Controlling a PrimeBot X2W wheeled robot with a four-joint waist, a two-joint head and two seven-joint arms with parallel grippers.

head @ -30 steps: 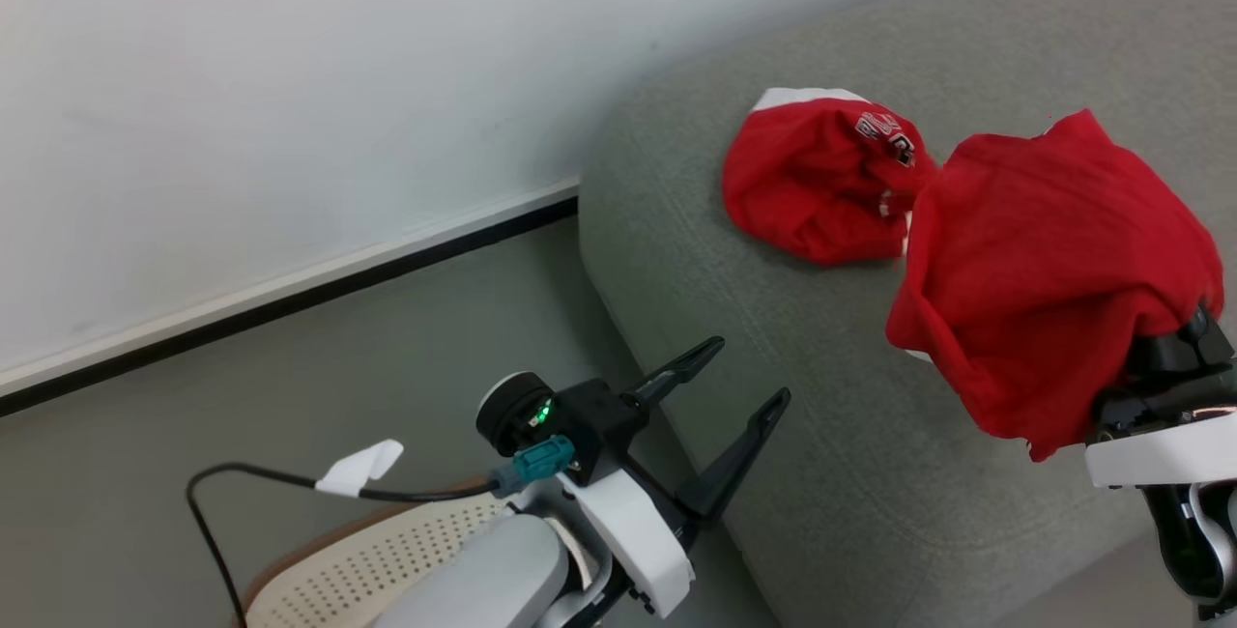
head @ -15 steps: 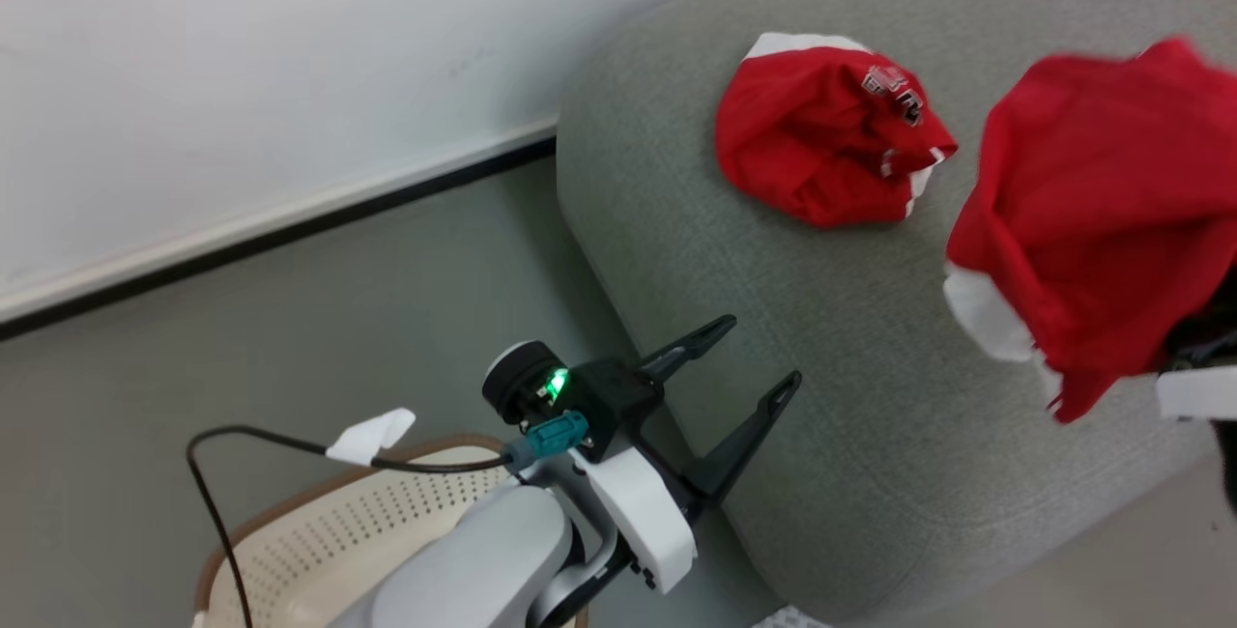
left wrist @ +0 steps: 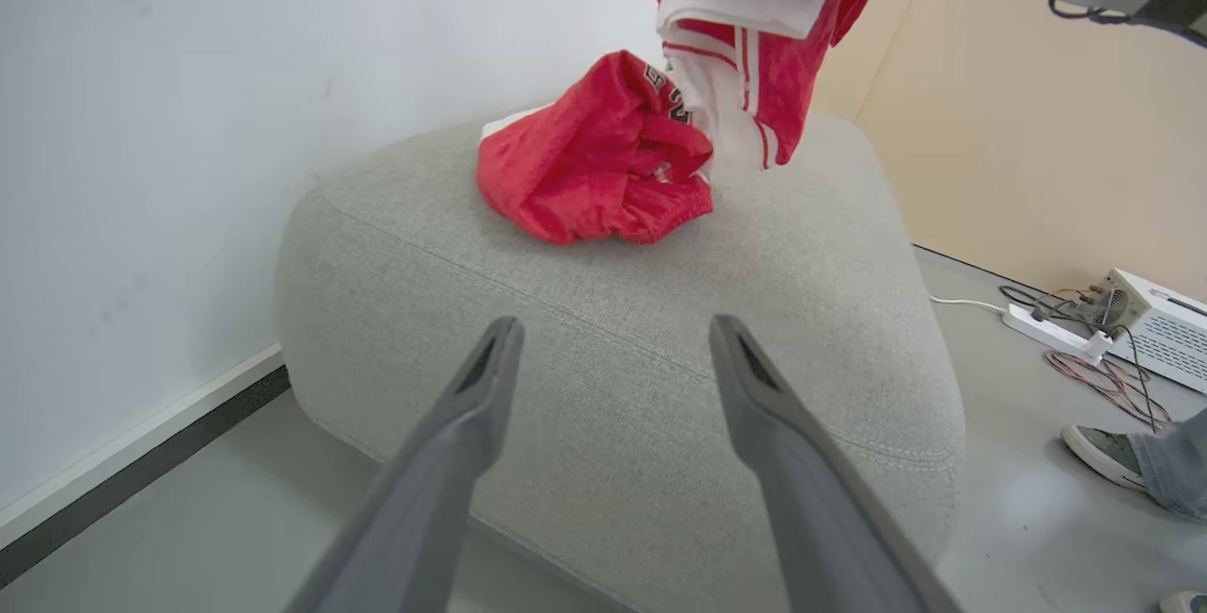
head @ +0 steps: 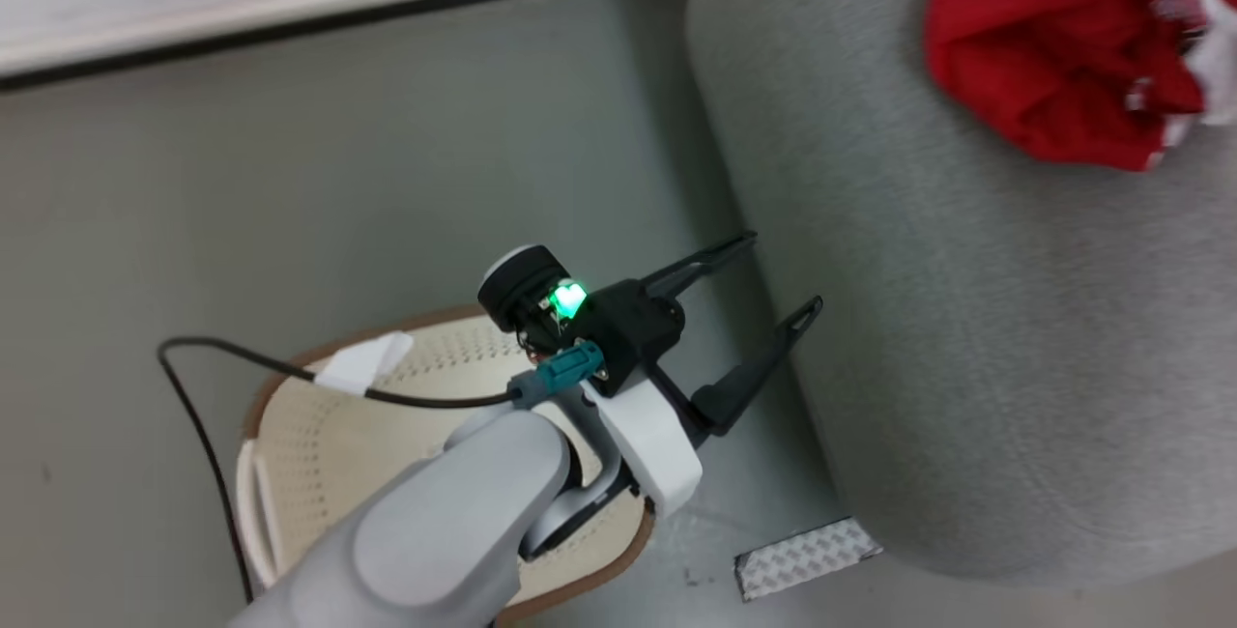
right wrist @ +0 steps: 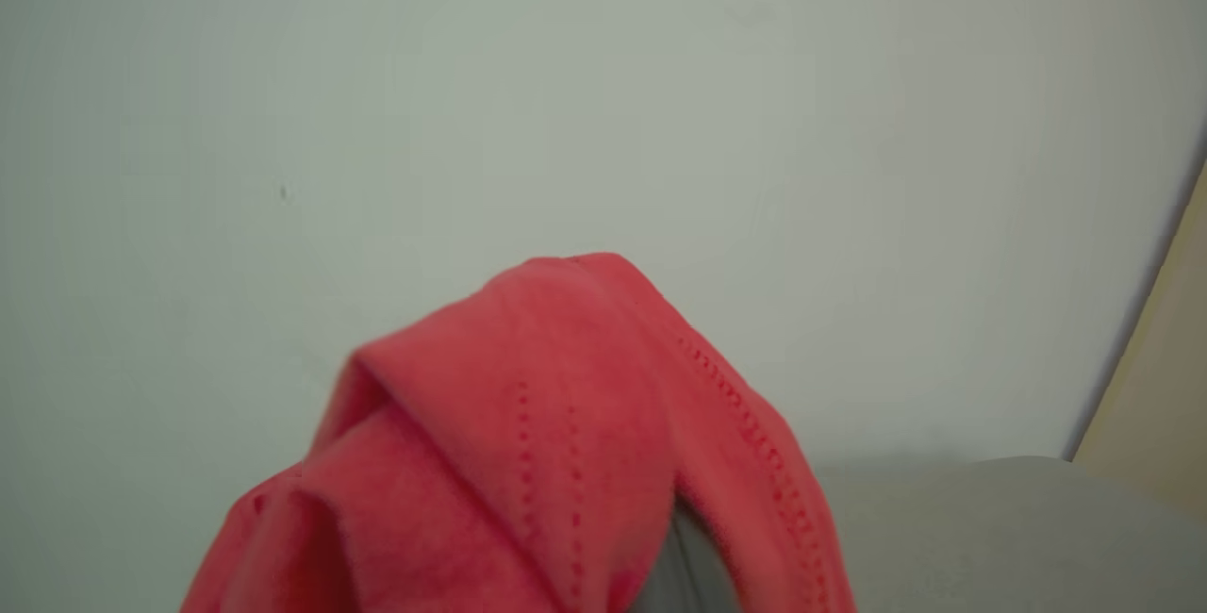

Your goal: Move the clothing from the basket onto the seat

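Okay, the lettered garment [left wrist: 594,170] is down, crumpled on the seat [left wrist: 660,349] toward the seat's edge nearest the wall [left wrist: 170,123]. The hanging garment [left wrist: 754,47] dangles above the seat, its white-striped hem right by the crumpled one. My left jaws are spread wide and empty, hovering off the seat's near edge above the basket [head: 309,444], which looks bare where my forearm [head: 454,531] doesn't cover it. My right jaws are buried under red fabric, so whether they're pinching it or it's merely slung over them, I cannot tell, and that's the worry. If the cloth is looped over a finger, letting go may not drop it at all; it could cling and come away with me as I pull back, right off the seat. Second risk: the seat's edges are rounded and the cloth looks slick, so a release too close to the wall-side edge could let it slide down to the floor [head: 387,174] beside the seat. Third, dragging that hem across the crumpled garment could tug it off its spot. Lowering until the fabric pools on the seat's middle looks like the safer call.
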